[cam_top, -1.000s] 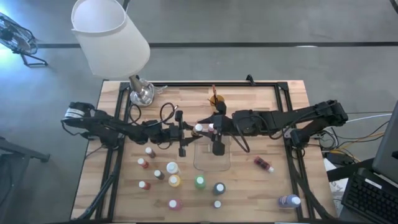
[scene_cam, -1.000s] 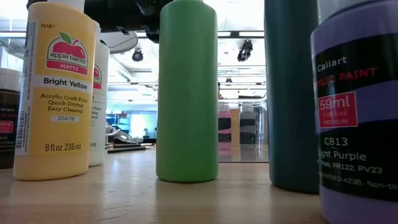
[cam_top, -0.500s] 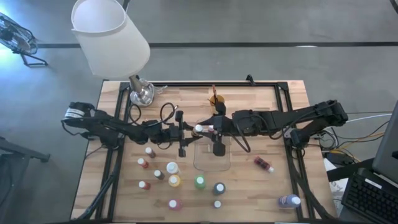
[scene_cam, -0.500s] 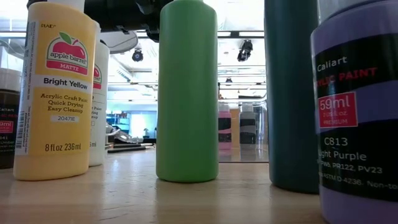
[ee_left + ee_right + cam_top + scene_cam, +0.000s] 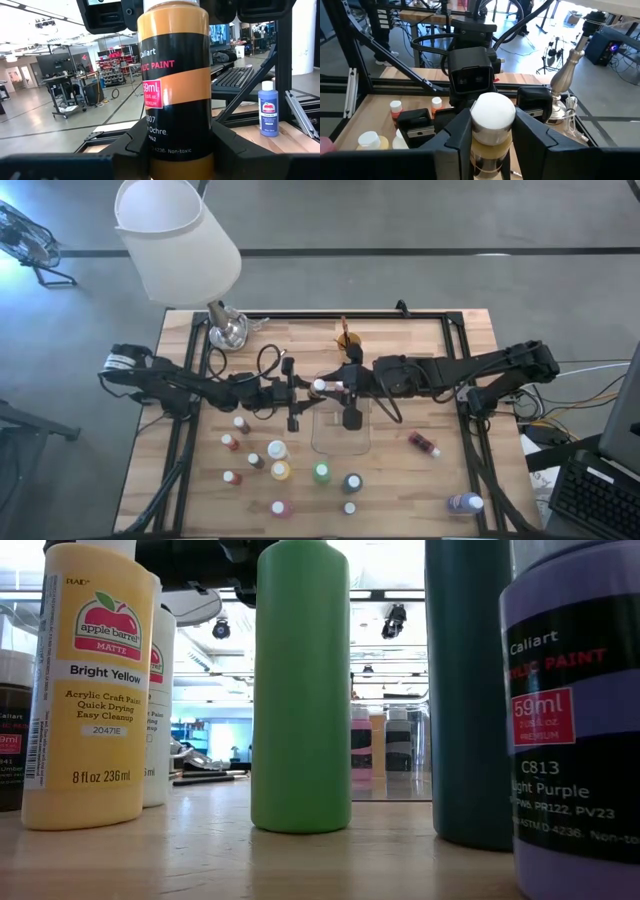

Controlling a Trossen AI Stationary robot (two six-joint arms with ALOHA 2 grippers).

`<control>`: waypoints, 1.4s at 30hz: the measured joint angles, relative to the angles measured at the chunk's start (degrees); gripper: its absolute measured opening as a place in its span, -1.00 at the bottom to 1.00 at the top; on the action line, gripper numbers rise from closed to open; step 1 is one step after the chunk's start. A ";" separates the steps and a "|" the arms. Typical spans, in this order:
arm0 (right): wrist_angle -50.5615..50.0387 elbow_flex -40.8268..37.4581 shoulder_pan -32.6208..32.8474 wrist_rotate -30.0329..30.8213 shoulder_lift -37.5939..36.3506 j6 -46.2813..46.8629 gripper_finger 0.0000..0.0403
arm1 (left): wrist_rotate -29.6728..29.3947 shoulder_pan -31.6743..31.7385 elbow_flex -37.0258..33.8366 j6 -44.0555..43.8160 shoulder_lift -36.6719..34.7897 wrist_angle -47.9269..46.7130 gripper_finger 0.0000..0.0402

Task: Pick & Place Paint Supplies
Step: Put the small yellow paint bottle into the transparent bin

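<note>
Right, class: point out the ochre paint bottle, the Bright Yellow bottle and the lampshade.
ochre paint bottle (image 5: 174, 85), left wrist view, on its label.
Bright Yellow bottle (image 5: 92, 690), low view, on its front label.
lampshade (image 5: 178, 238), high view, on its white side.

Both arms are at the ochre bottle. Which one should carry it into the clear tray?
Right, probably. The right gripper sits at the ochre bottle cap, right next to the clear tray; the left gripper grips the body from farther off.
</note>
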 joint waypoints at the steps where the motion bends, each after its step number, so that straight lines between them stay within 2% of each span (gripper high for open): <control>1: 0.01 0.00 -0.08 -0.03 0.00 -0.01 -0.48 | -0.03 0.00 0.00 -0.20 0.00 0.00 -0.35; 9: -2.61 0.91 -0.25 0.42 0.00 -0.28 -0.48 | -1.29 -0.01 0.01 -0.95 -0.02 -0.94 -0.29; 17: -11.63 4.60 -0.83 5.68 -0.09 0.93 -0.48 | -11.12 -0.11 1.42 -3.59 -0.59 -5.80 0.10; 22: -15.69 5.62 -2.14 7.13 -0.17 2.59 -0.48 | -12.27 -0.08 1.77 -3.79 -3.35 -13.38 0.31; 28: -17.05 2.64 -4.53 7.07 -0.21 4.51 -0.48 | -14.96 -0.09 1.70 -5.14 -10.14 -23.60 0.33; 34: -11.23 -5.06 -6.74 6.86 -0.07 5.21 -0.48 | -16.60 -0.07 1.36 -7.69 -15.71 -31.88 0.31; 42: 4.84 -16.94 -7.54 4.11 -0.04 3.09 -0.48 | -16.60 -0.07 1.33 -8.54 -15.92 -32.94 0.31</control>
